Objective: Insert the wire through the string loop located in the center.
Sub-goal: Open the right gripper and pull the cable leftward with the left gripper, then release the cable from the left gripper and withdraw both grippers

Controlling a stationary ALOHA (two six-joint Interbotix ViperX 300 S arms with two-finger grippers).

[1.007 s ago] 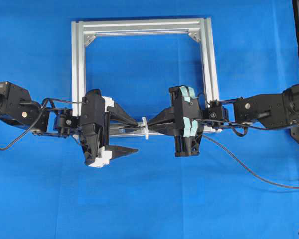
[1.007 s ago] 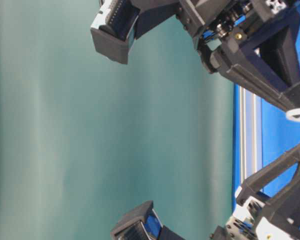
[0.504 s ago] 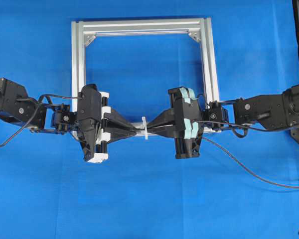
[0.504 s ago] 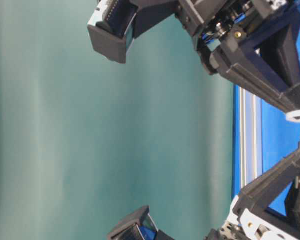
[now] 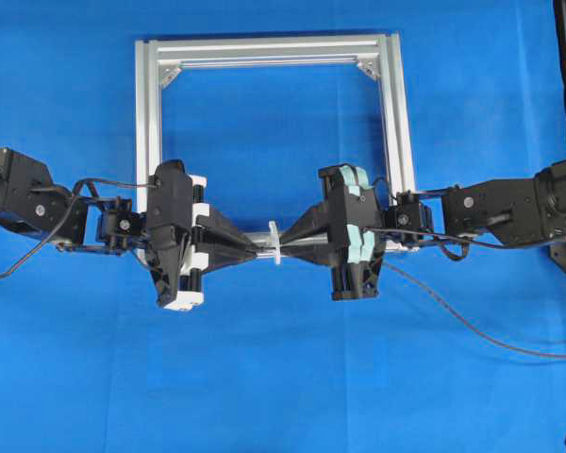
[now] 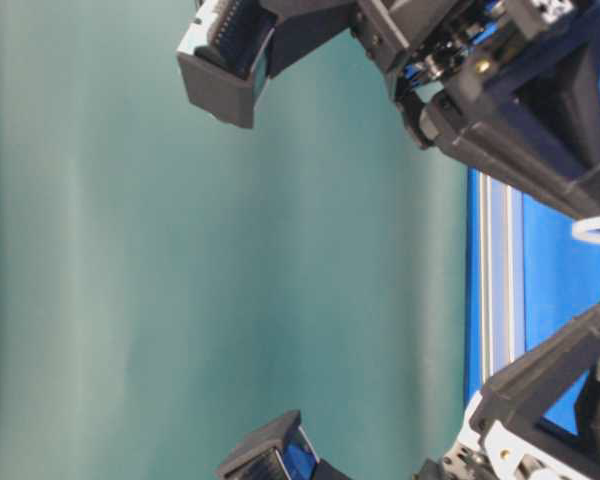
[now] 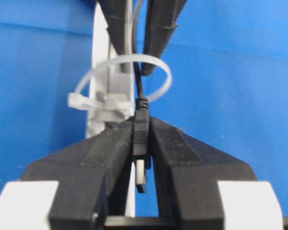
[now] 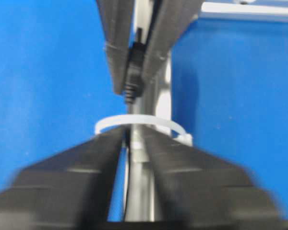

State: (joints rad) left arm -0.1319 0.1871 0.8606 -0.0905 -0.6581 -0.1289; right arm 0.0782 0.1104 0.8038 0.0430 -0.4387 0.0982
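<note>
We get bright, even light from above in the overhead view, with the blue table point(image 5: 283, 377) saturated and only soft, faint shadows under the arms. The aluminium frame point(image 5: 264, 49) shines pale, close to glare. The table-level view comes to us turned on its side, its teal backdrop point(image 6: 180, 250) smooth and hazy. In the left wrist view the plug point(image 7: 140, 139) is sharp; the right wrist view is blurred, nearest parts worst.

wire point(image 7: 140, 125) through string loop point(image 7: 120, 81), left claw point(image 7: 141, 143) left, right claw point(image 5: 288, 247) right
</note>
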